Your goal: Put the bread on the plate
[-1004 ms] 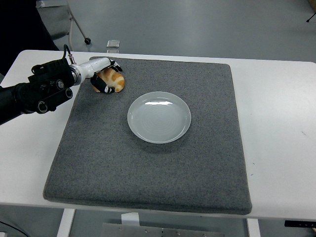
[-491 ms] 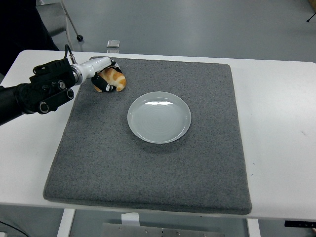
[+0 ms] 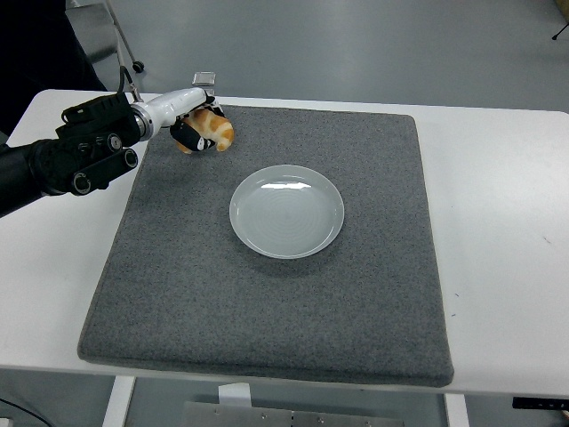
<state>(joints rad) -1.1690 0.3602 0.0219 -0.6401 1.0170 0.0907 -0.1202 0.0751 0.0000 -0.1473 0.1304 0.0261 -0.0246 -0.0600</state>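
While the white tabletop (image 3: 498,178) carries a grey mat (image 3: 267,294), the pale plate (image 3: 286,211) sits at the mat's middle; over the far left corner, the left hand (image 3: 191,129) has its fingers curled around the bread (image 3: 213,127).

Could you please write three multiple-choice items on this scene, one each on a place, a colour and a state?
1. Where is the bread?
A. on the plate
B. in the left hand, above the mat's far left corner
C. on the bare table

2. What colour is the mat?
A. dark grey
B. red
C. white

3. What state is the plate in?
A. empty
B. holding bread
C. upside down

Answers: 1 B, the fingers wrap the bread; 2 A, a grey mat on the white table; 3 A, nothing lies on it.
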